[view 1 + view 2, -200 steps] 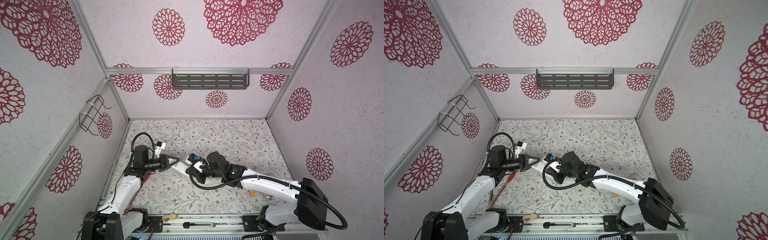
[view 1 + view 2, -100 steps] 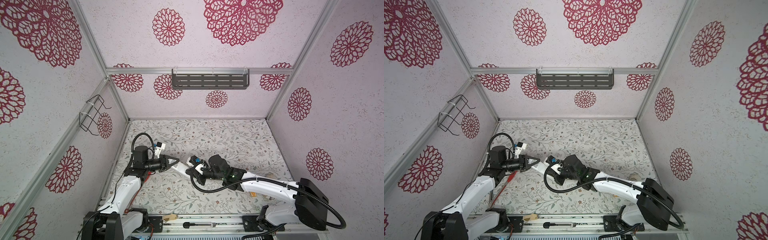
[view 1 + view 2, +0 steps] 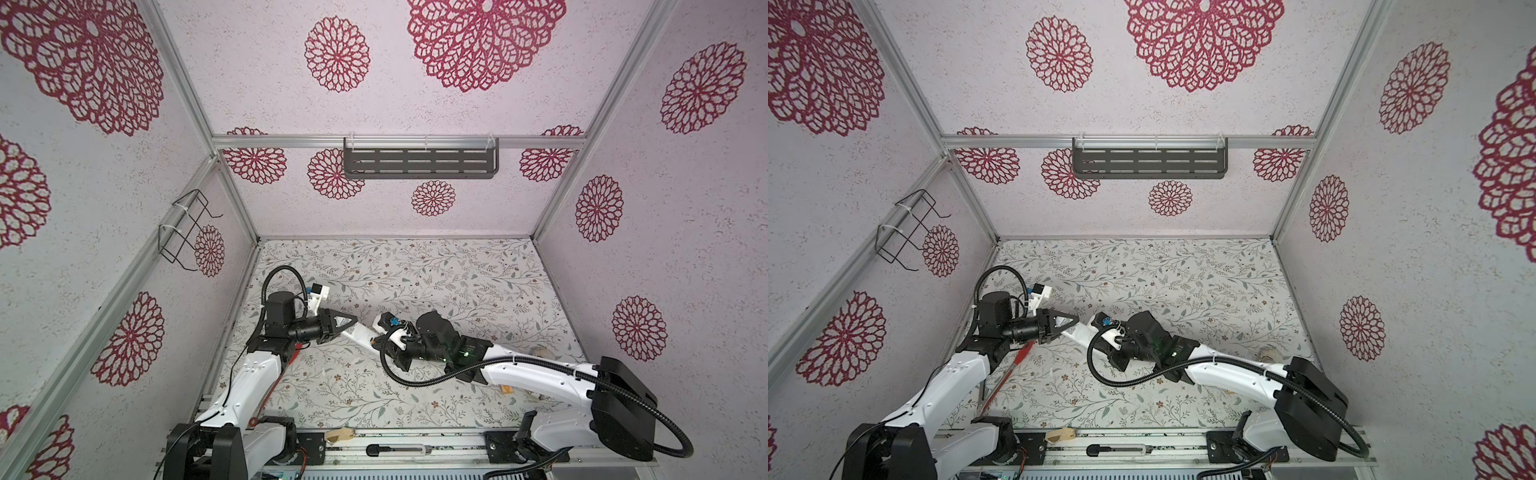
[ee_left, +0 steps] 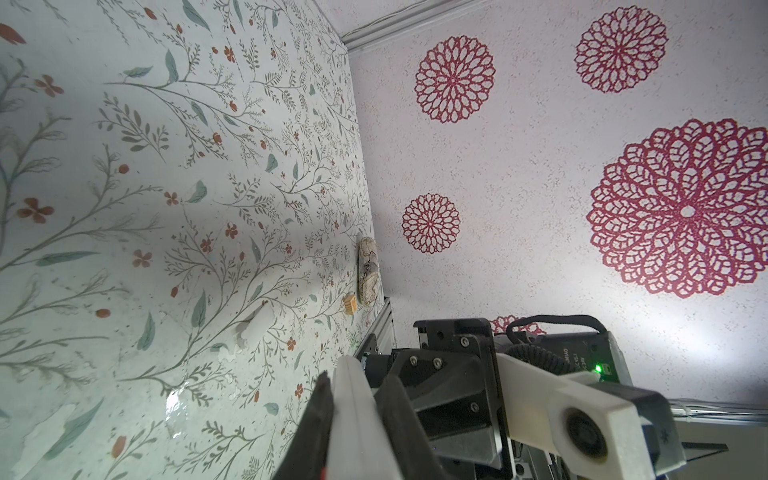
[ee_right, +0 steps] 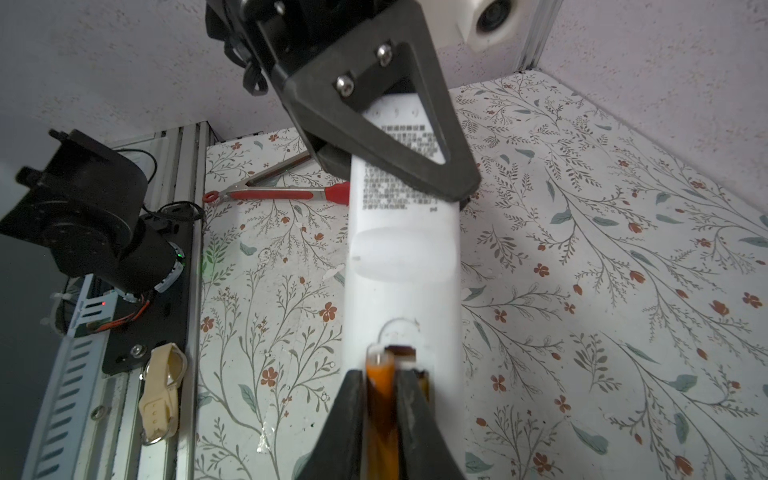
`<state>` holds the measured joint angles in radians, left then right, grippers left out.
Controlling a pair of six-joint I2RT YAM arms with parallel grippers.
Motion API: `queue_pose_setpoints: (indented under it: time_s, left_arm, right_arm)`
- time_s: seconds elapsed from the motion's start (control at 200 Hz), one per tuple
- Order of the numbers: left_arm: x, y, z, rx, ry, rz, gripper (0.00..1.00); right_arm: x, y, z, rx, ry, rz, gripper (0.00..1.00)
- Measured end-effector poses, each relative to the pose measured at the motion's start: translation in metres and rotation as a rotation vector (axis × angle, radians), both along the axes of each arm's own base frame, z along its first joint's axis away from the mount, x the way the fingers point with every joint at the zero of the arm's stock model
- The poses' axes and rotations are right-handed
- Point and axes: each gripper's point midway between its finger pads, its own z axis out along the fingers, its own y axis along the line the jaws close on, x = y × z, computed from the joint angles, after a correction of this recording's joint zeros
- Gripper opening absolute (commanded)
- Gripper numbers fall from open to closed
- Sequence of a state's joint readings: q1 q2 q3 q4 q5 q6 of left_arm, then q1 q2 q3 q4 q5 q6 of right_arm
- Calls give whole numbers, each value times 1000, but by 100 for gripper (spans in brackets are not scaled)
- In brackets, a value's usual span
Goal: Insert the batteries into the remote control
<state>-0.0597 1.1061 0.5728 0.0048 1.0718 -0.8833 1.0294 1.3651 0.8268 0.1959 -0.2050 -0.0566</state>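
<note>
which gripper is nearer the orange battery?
Right. The right gripper has its fingers either side of the battery, at one end of the remote; the left gripper clamps the other end.

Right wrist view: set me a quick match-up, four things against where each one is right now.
Things:
1. remote control
2. battery
3. red tongs
4. beige strap

Places:
A. lying on the metal rail beside the table
B. flat on the table
C. held in the right gripper, at the remote control's near end
D. clamped at one end by the left gripper, printed back facing up

Pairs: 1-D, 2-C, 3-B, 4-A.
</note>
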Motion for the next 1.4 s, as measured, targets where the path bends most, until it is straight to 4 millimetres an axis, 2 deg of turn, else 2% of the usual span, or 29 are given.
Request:
queue_pose_setpoints:
  time_s: [0.465,0.73,0.986,1.281,1.401]
  left_arm:
    - [-2,-1,5,-26,3,-14,0]
    - [-5,-2,8,-36,1,-31,0]
    - [-6,-2,10,-39,-4,-35,0]
    - [-6,-2,10,-40,-5,-37,0]
    - [-6,-2,10,-39,-5,-37,0]
  right_arm:
    - [-3,-12,10,-30,22,-1,35]
    - [-1,-8,34,4,12,10,37]
    - [4,-1,45,15,16,28,35]
    - [2,5,28,-24,53,57,29]
    - [1,6,25,-30,58,66,20]
